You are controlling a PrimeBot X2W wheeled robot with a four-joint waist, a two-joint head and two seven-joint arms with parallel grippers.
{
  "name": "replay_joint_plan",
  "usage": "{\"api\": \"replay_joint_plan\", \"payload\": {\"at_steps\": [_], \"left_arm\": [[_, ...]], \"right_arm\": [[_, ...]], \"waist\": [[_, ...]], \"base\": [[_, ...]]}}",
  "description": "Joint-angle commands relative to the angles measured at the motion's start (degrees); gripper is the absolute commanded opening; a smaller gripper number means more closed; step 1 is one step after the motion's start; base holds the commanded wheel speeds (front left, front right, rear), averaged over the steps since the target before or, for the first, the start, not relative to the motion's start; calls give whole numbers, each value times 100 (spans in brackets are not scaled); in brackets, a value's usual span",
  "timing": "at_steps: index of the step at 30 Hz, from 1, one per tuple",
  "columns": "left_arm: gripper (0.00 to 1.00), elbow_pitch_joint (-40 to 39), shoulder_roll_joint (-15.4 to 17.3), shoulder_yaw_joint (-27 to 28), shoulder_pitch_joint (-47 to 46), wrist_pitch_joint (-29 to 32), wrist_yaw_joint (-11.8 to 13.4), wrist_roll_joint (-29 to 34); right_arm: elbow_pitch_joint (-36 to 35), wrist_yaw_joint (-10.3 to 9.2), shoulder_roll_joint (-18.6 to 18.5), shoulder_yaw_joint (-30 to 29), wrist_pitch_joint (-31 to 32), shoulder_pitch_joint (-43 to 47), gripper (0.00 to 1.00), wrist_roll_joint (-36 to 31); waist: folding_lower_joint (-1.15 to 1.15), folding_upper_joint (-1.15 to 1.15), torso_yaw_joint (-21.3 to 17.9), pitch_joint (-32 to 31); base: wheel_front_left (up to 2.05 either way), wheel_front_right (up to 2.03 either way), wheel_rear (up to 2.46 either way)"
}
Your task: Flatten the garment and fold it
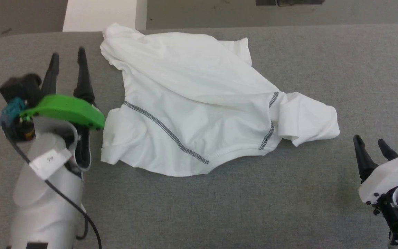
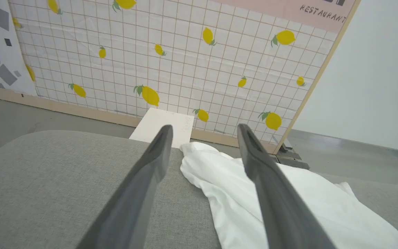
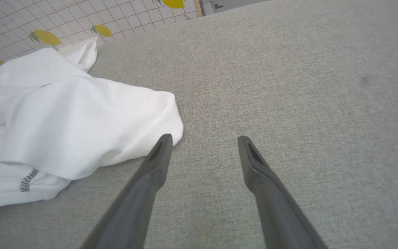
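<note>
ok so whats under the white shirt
The garment lies bunched on the grey fabric tabletop, which shows to its near, left and right sides. The garment's own layers overlap in folds. Anything beneath the cloth is covered and cannot be seen.

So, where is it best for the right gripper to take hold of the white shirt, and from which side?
Probably the bunched sleeve of the shirt that sticks out toward the right gripper. Come in low from the robot's right: its rounded end puffs up from the grey table, nearest the open jaws, so they can pinch one fold.
</note>
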Motion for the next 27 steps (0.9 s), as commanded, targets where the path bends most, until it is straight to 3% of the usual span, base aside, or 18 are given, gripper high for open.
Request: {"api": "replay_joint_plan", "payload": {"at_steps": [1, 11, 20, 27], "left_arm": [[100, -205, -35, 78, 329, -56, 92, -39], [100, -1870, -569, 505, 2747, -103, 751, -50], [100, -2375, -804, 384, 3208, -105, 854, 50], [100, -2380, -830, 301, 3184, -105, 816, 68]], "right_arm": [[-21, -9, 2, 55, 86, 19, 100, -39], [257, -9, -48, 434, 1286, -605, 100, -782], [1541, -9, -457, 845, 2047, -1422, 100, -1144], [2346, -9, -531, 1187, 1994, -1596, 100, -1163]], "waist": [[0, 0, 186, -299], [0, 0, 264, -593], [0, 0, 451, -470], [0, 0, 519, -361]], "base": [[0, 0, 0], [0, 0, 0], [0, 0, 0], [0, 0, 0]]}}
